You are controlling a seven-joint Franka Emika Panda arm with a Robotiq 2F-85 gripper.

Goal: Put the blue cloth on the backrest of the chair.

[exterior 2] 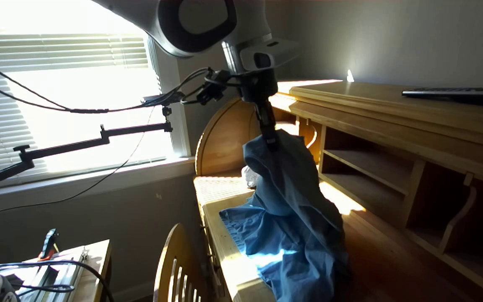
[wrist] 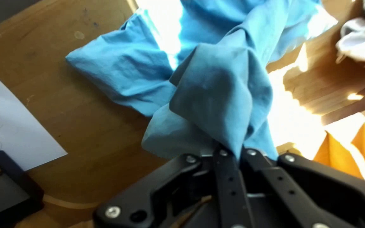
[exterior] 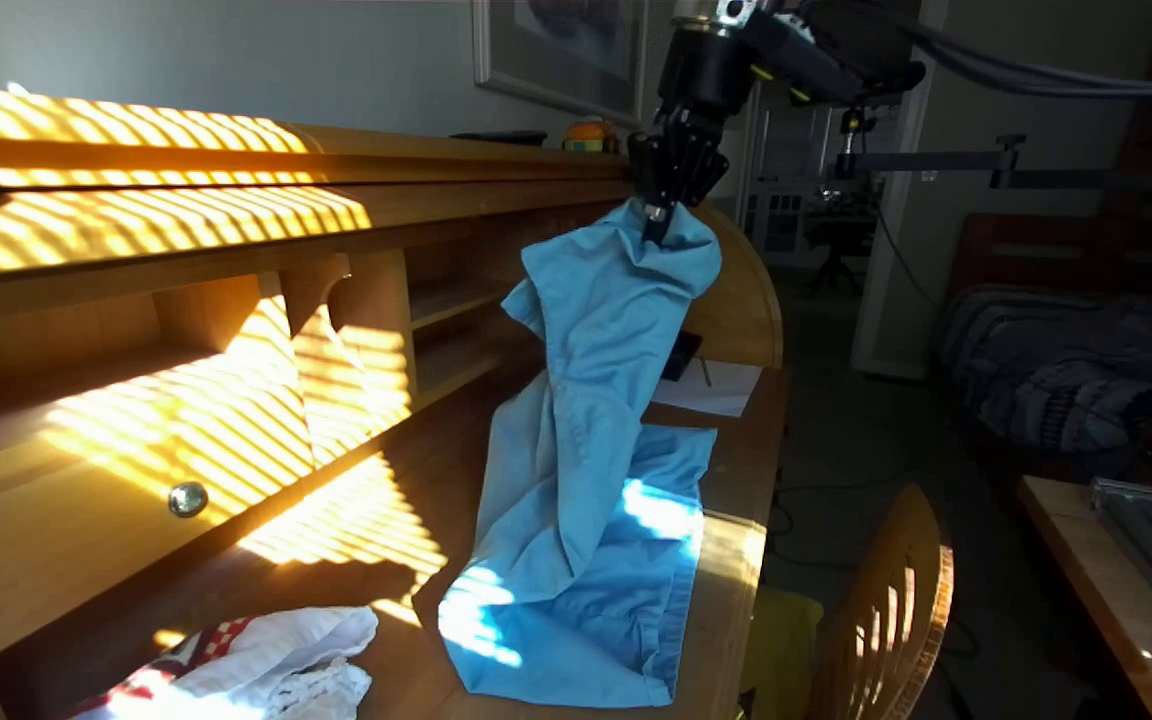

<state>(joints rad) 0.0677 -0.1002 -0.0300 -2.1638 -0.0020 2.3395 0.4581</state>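
Note:
The blue cloth [exterior: 586, 400] hangs from my gripper [exterior: 658, 225] in a tall, creased drape, and its lower part lies on the wooden desk top. It also shows in an exterior view [exterior 2: 296, 218] and in the wrist view [wrist: 214, 91]. My gripper is shut on the cloth's upper end, seen in an exterior view [exterior 2: 270, 140] and in the wrist view [wrist: 238, 155]. The fingertips are partly hidden by folds. The wooden chair's slatted backrest [exterior: 891, 610] stands beside the desk's front edge, apart from the cloth. It also shows in an exterior view [exterior 2: 178, 268].
The desk's cubbies [exterior: 346, 330] rise behind the cloth. A white and red cloth [exterior: 276, 660] lies on the desk. White paper [wrist: 14, 123] and a black box [wrist: 5, 190] lie near the far end. A black jointed arm [exterior 2: 65, 147] extends beside the window. A side table [exterior: 1116, 570] stands beyond the chair.

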